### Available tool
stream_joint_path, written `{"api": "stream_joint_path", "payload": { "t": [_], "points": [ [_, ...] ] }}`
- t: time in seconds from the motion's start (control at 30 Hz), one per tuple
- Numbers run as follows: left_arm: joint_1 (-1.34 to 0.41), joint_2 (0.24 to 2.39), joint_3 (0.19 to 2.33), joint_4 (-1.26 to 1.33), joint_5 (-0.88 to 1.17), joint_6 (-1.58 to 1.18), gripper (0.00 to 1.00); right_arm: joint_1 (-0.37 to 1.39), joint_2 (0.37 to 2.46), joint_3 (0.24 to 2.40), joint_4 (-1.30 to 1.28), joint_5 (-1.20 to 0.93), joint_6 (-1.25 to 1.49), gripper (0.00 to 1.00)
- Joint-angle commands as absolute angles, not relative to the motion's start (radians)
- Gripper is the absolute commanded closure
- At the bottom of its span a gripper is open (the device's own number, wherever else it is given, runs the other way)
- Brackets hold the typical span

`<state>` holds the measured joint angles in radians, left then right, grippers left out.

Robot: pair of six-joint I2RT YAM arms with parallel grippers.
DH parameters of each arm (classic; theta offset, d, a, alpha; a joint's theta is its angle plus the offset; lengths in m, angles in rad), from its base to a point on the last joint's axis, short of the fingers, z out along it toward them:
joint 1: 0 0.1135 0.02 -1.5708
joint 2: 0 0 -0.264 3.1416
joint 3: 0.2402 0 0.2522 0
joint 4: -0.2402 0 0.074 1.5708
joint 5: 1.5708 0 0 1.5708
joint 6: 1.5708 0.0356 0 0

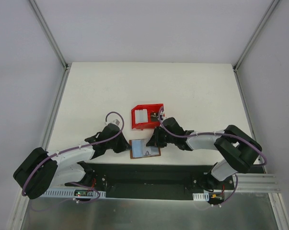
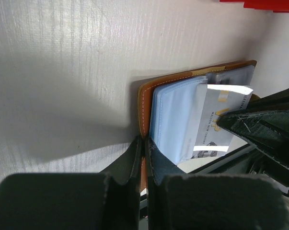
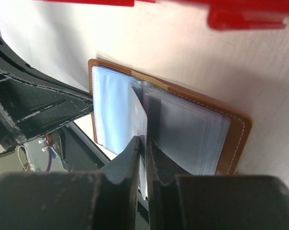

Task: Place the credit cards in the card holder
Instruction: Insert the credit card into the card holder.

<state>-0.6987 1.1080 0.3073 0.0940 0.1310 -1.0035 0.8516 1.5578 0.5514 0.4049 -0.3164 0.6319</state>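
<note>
The card holder (image 1: pixel 145 149) lies open at the middle of the counter's (image 1: pixel 96 96) near edge, with its clear sleeves (image 3: pixel 192 134) facing up. Our left claw (image 2: pixel 144 143) is clamped tight on the brown cover at the holder's left side. We judge this grip is there to pin the holder flat, so it cannot slide when a card pushes against it.

Our right claw (image 3: pixel 143 141) is narrow and pinches one credit card (image 3: pixel 140 115) by its near end. The card's far end lies among the sleeves by the middle fold. We hold it by the end so the free length can enter a pocket, but we cannot tell how deep it sits.

Just beyond the holder, farther from the near edge, stands a red bin (image 1: pixel 133 119) with another pale card (image 1: pixel 141 116) inside. From that we judge the task is only partly done.
</note>
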Motion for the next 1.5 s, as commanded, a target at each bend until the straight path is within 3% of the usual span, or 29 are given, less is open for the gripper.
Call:
{"api": "stream_joint_path", "payload": {
  "t": [0.0,0.1,0.3,1.0,1.47],
  "points": [
    [-0.693,1.12,0.324,0.106,0.141,-0.997,1.0,0.874,1.529,0.583,0.29,-0.242,0.631,0.84],
    [-0.693,1.12,0.318,0.107,0.144,-0.999,1.0,0.882,1.519,0.58,0.276,-0.224,0.627,0.71],
    [-0.693,1.112,0.307,0.115,0.143,-1.0,1.0,0.89,1.462,0.604,0.178,-0.175,0.589,0.62],
    [-0.693,1.115,0.301,0.138,0.153,-0.997,1.0,1.005,1.589,0.818,0.005,-0.136,0.494,0.6],
    [-0.693,1.109,0.293,0.146,0.15,-1.011,1.0,1.032,1.657,0.914,-0.078,-0.203,0.565,0.54]
  ]
}}
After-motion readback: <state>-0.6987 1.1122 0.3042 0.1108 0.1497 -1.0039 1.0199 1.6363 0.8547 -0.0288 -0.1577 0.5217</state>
